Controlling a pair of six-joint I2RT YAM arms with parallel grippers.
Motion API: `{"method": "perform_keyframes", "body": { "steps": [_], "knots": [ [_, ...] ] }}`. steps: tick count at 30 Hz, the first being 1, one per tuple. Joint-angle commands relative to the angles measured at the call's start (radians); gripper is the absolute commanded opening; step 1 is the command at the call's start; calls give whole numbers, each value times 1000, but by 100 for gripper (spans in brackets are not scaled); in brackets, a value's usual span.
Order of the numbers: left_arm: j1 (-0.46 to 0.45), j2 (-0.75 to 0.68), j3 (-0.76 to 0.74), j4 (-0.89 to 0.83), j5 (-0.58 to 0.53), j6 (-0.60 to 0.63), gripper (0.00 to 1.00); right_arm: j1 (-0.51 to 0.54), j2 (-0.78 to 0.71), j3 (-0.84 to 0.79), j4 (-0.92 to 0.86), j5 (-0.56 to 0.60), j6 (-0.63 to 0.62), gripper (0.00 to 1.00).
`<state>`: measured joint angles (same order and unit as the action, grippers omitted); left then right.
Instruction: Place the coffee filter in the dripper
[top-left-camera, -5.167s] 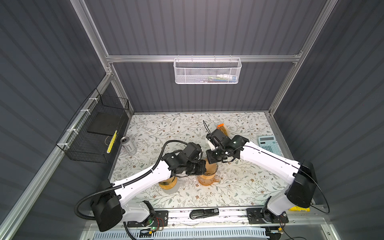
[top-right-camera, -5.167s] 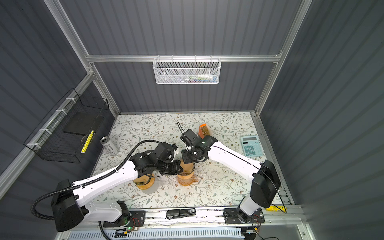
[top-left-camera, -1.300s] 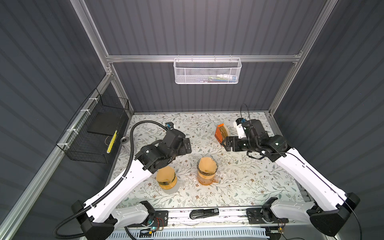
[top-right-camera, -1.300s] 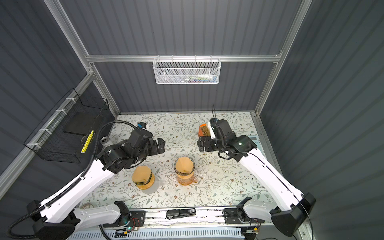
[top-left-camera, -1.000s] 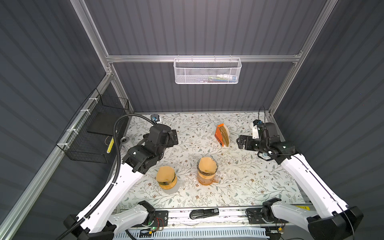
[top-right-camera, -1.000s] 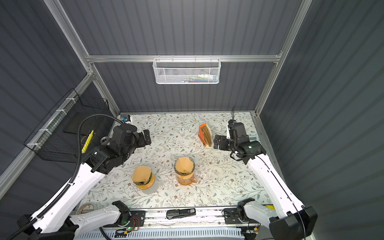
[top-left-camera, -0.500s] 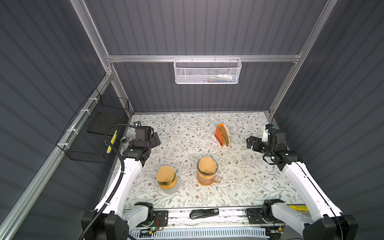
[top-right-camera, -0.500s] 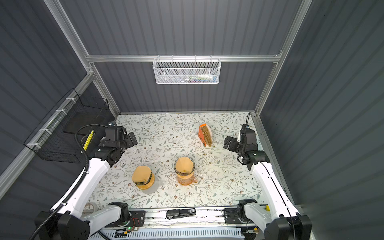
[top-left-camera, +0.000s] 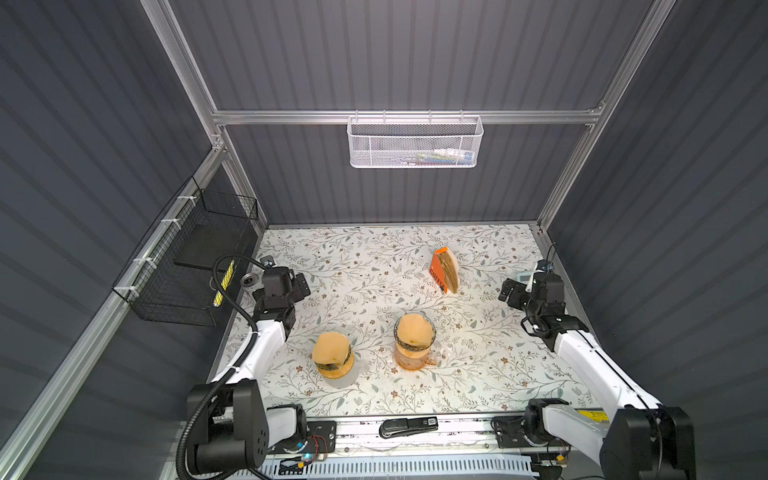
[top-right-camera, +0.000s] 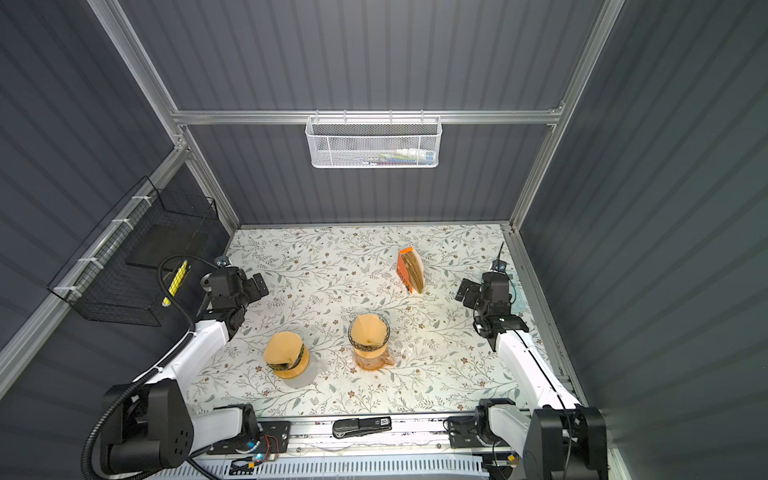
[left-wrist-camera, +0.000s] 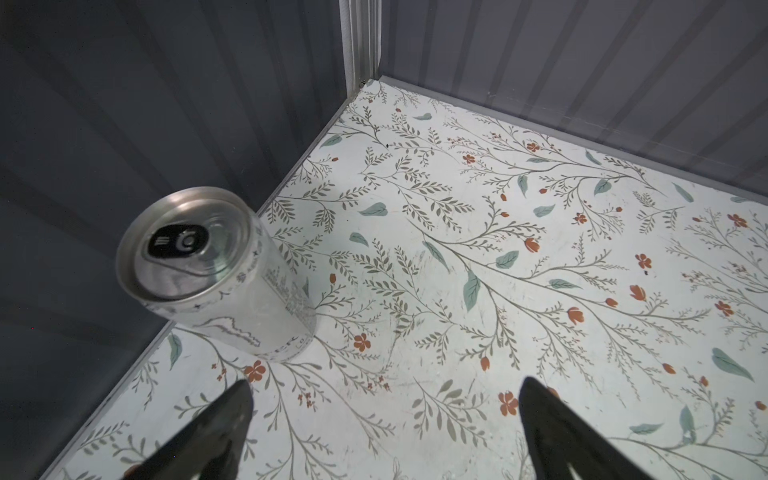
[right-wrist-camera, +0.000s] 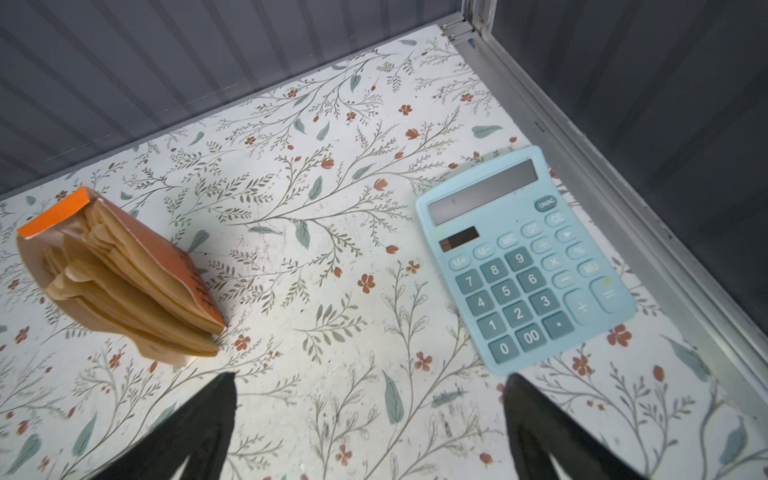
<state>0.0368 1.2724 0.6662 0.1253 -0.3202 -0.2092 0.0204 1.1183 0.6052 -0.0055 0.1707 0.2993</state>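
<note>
Since the coffee filter (top-left-camera: 413, 330) sits in the mouth of the glass dripper (top-left-camera: 412, 359) near the middle of the surface (top-left-camera: 374, 266), the task looks done to me. That would explain why neither arm is close to it. The left tool (top-left-camera: 300, 285) hangs at the left edge beside a can (left-wrist-camera: 216, 270) and the right tool (top-left-camera: 508, 292) at the right edge by a calculator (right-wrist-camera: 523, 257), both well apart from the dripper. Each wrist view shows two black fingertips spread wide with only bare floral surface between them, so both tools are wide and hold nothing. Parked out there, I judge, they cannot knock the light paper. In both top views the filter is a tan cone with its open mouth facing up toward the camera. Its long axis runs upright, and the point presumably goes down into the glass, though that end is hidden. Its rim stands a little above the dripper's rim and looks uneven. The dripper's handle appears to point toward the near right. A second dripper (top-left-camera: 332, 368), near it on the left and not touching, carries its own tan filter. The pack of spare filters (right-wrist-camera: 120, 282) stands on edge farther back with its open side toward the right arm, likely so a sheet can be pinched out.
</note>
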Motion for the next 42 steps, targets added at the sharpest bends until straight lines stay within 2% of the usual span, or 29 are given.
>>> {"method": "perform_keyframes", "body": {
  "steps": [1, 4, 7, 9, 12, 13, 14, 21, 23, 28, 31, 35, 37, 38, 39, 41, 42],
  "knots": [
    [10, 61, -65, 231, 9, 49, 100, -4, 62, -47, 171, 62, -59, 99],
    [9, 111, -98, 319, 37, 68, 100, -4, 102, -102, 299, 49, -127, 99],
    [9, 155, -149, 449, 49, 85, 100, -5, 127, -223, 574, 53, -164, 99],
    [13, 179, -157, 491, 76, 84, 100, -5, 119, -226, 596, 51, -179, 99],
    [14, 226, -148, 517, 155, 93, 100, -5, 164, -284, 819, 39, -236, 99],
    [13, 251, -153, 552, 169, 91, 100, -7, 165, -274, 801, 40, -243, 99],
    [13, 272, -154, 566, 173, 93, 99, -9, 169, -273, 805, 32, -250, 99],
    [12, 341, -209, 711, 175, 86, 100, -23, 361, -350, 1153, -28, -276, 99],
    [12, 343, -177, 645, 183, 90, 100, -36, 324, -318, 1025, -51, -258, 99],
    [3, 419, -42, 489, 256, 139, 100, -49, 339, -286, 989, -93, -263, 99],
    [-22, 444, -6, 446, 257, 169, 100, -51, 340, -288, 995, -98, -262, 99],
    [-52, 406, -137, 632, 199, 184, 100, -51, 341, -288, 1000, -98, -262, 99],
    [-52, 438, -246, 877, 168, 169, 100, -51, 342, -289, 1003, -99, -262, 99],
    [-52, 446, -267, 937, 154, 163, 100, -51, 342, -289, 1003, -99, -262, 99],
    [-52, 414, -259, 851, 145, 154, 100, -51, 343, -289, 1001, -99, -262, 99],
    [-59, 448, -232, 878, 138, 173, 100, -51, 342, -289, 1001, -99, -263, 99],
    [-69, 431, -208, 781, 139, 180, 100, -51, 342, -289, 1001, -100, -262, 99]
  ]
}}
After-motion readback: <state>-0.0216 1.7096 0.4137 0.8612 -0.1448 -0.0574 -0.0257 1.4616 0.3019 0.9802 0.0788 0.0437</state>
